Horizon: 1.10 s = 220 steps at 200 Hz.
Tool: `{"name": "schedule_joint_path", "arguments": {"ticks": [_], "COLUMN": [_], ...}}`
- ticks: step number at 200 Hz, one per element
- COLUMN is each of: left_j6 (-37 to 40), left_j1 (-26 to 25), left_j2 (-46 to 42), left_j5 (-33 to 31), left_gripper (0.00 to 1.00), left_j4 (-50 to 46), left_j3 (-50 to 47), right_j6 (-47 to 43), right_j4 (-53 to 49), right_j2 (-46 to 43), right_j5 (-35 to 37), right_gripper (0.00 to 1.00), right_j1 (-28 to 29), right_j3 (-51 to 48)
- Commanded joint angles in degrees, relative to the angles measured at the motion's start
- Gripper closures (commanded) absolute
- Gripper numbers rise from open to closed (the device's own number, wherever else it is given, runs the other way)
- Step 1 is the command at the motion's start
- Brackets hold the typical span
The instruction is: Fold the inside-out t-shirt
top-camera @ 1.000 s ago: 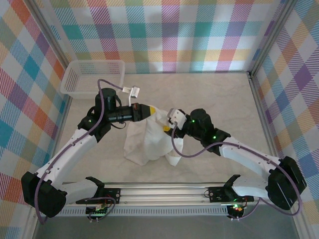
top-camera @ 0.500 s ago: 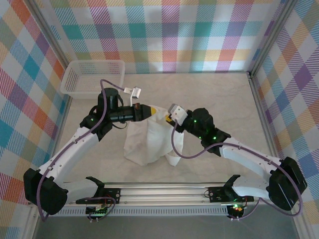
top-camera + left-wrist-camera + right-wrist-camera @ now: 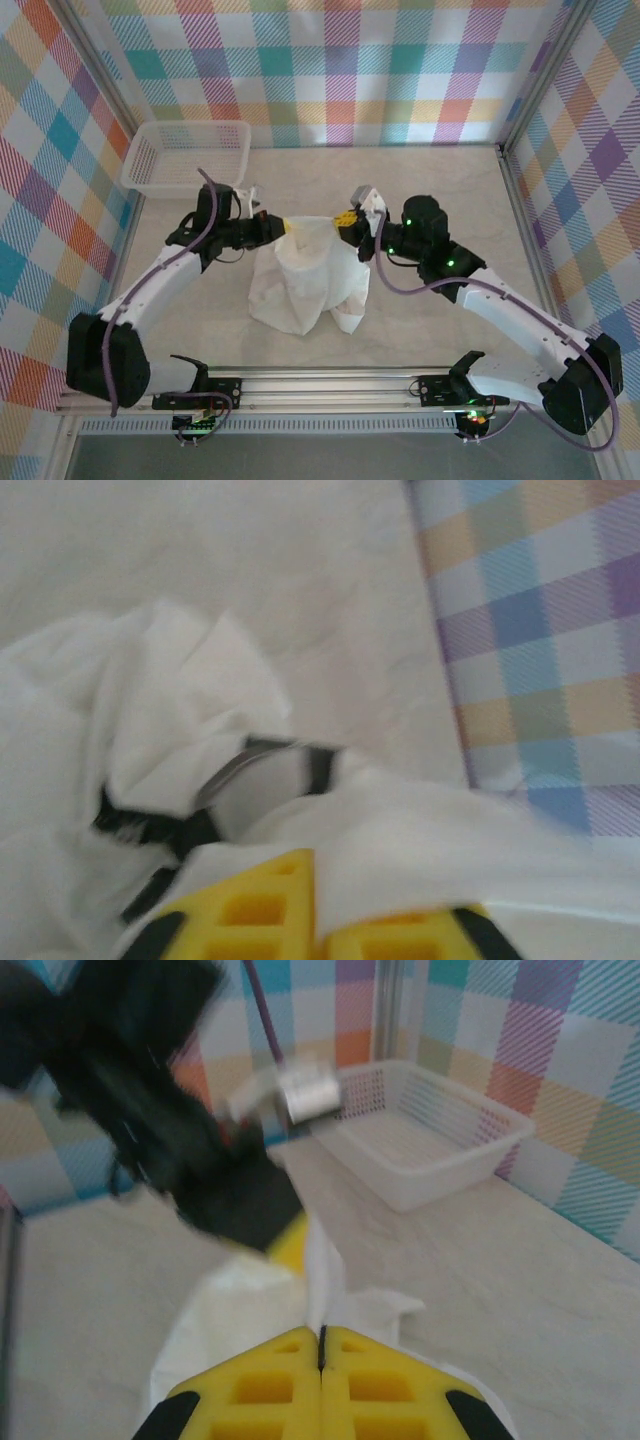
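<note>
The inside-out t-shirt (image 3: 305,275) is a crumpled white bundle in the middle of the table, its upper edge lifted and stretched between my two grippers. My left gripper (image 3: 277,226) is shut on the shirt's upper left part. In the left wrist view, white cloth (image 3: 430,830) runs between its yellow fingers (image 3: 250,910). My right gripper (image 3: 347,218) holds the upper right part. In the right wrist view its jaws (image 3: 321,1335) are pressed together on a thin fold of the shirt (image 3: 240,1310), facing the left gripper (image 3: 285,1240) close ahead.
A white mesh basket (image 3: 185,155) stands at the far left corner of the table, seen also as the basket (image 3: 430,1145) beyond the shirt. Checked walls enclose the table. Bare tabletop (image 3: 450,190) lies to the right and behind the shirt.
My right gripper has shut on the shirt and moved away from the near edge. The left gripper has drawn slightly left, and the shirt's top edge is now spread wider between them.
</note>
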Motion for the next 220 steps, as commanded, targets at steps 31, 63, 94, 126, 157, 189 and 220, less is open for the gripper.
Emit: {"name": "schedule_joint_path", "arguments": {"ticks": [31,63,94,126,157,189,220], "left_j6": [3.58,12.52,22.33,26.56,25.56,25.88,22.50], "left_j1": [0.85,-8.04,-18.94,-22.21,-22.20,-22.62,-22.36], "left_j2": [-7.92,-14.98,-12.33,-5.70,-2.54,-2.86,-6.58], "left_j5": [-1.54,-18.36,-32.89,-37.16,-35.45,-33.70,-40.59], "left_gripper": [0.52,0.48,0.49,0.35,0.22,0.15,0.38], "left_j4": [-2.68,-12.31,-17.75,-18.06,-13.43,-8.88,-7.78], "left_j3": [-0.62,3.13,8.12,11.59,14.22,12.98,10.05], "right_j6": [9.40,9.78,10.29,11.88,12.92,14.62,15.64], "right_j4": [-10.49,-12.00,-12.53,-13.67,-15.05,-18.08,-25.00], "right_j2": [5.62,9.21,10.75,12.21,13.29,14.18,15.50], "right_j5": [-6.70,-9.86,-12.56,-17.01,-19.42,-16.85,-4.04], "right_gripper": [1.00,1.00,1.00,1.00,1.00,1.00,1.00], "right_j1": [-0.93,-1.10,-1.10,-1.09,-1.10,-1.10,-1.38], "right_j3": [7.80,11.15,12.96,15.34,16.16,17.41,19.85]}}
